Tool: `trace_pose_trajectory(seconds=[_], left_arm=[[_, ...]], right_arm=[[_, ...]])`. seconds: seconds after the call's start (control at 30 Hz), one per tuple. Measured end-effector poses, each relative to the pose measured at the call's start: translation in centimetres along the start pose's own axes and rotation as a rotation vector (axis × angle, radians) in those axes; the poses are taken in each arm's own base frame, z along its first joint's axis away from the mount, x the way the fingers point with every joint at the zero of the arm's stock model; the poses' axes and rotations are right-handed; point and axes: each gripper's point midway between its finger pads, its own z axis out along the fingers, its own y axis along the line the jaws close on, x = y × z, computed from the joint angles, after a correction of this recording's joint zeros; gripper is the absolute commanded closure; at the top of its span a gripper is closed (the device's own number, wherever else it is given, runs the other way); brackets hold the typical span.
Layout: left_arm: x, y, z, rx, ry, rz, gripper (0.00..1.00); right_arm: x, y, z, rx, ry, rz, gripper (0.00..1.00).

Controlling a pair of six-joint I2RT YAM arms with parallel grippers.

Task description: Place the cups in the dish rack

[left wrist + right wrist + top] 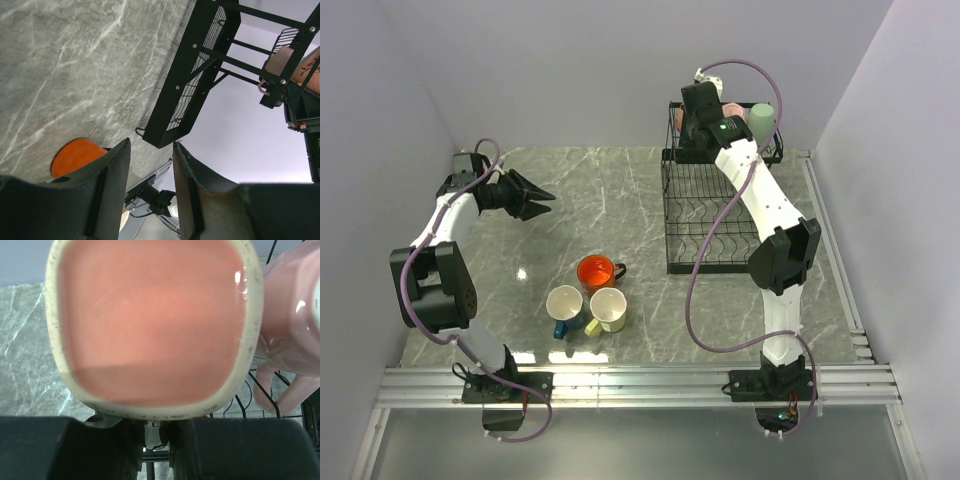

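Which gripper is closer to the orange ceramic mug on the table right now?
Left. The left gripper hangs open beyond and to the left of the orange ceramic mug. The right gripper is far off at the black wire dish rack's upper basket.

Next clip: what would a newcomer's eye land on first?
A pink mug fills the right wrist view, gripped by the right gripper at the dish rack beside a second pink mug. On the marble table sit an orange mug, a blue-handled white mug and a pale yellow mug, with the open left gripper hovering beyond.
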Motion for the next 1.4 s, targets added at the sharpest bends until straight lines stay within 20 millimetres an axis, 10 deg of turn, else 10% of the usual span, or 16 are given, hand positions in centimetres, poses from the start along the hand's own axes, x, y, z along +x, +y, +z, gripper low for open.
trace_pose_trajectory(seconds=[0.2,0.33,0.47,1.4], left_arm=[[-0.3,0.3,-0.2,-0.005,-0.008,-0.004,0.57],[-0.4,0.5,-0.1,-0.008,-0.007,-0.011,0.57],[-0.5,1.1,0.3,-0.018,0.003,-0.025,0.58],[-0.6,1.9,0.6,-0.045,-0.001,-0.032,0.59]], right_arm=[[0.0,-0.2,0.1,0.009,-0.003,-0.008,0.94],[0.1,-0.3,0.2,0.015,-0.005,-0.013,0.61],[0.4,-0.7,0.1,0.038,0.006,-0.029,0.5],[2.9,-0.1,-2.6,0.072,0.031,-0.06,0.45]])
